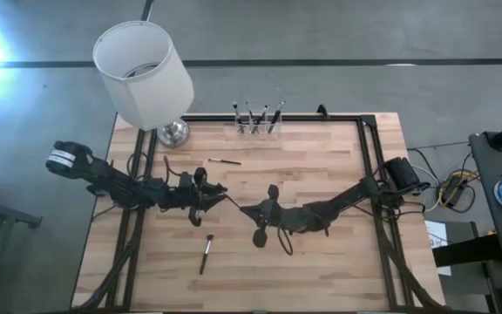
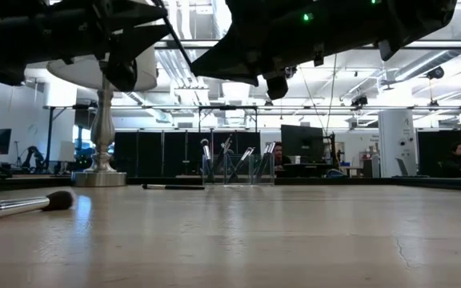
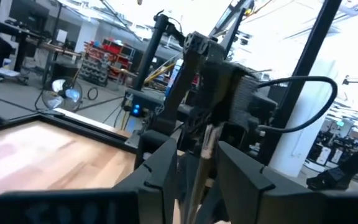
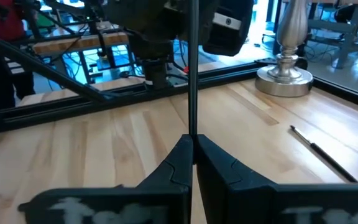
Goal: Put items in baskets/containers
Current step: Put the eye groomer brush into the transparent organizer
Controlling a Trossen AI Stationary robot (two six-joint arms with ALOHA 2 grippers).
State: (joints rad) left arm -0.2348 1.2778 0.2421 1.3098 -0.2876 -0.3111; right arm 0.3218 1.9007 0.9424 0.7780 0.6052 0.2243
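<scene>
A thin brush (image 4: pixel 192 68) spans mid-table between both grippers, its long axis running ten to four o'clock. The right gripper (image 4: pixel 193 144) is clamped on one end, the left gripper (image 3: pixel 196 163) partly open around the other. The clear holder (image 1: pixel 259 127) stands at twelve o'clock, nearer neither arm.

Both arms are showing as dark, near-black jointed links, the left arm (image 1: pixel 116 181) wearing a white band with dark marking near its base and the right arm (image 1: pixel 347 202) ending in a boxy black base block. A thick black cable is looping off the right arm's wrist housing, and small green lights are glowing on its underside. Each gripper's fingers (image 4: pixel 213 163) are looking like angular, matte black wedges.
</scene>
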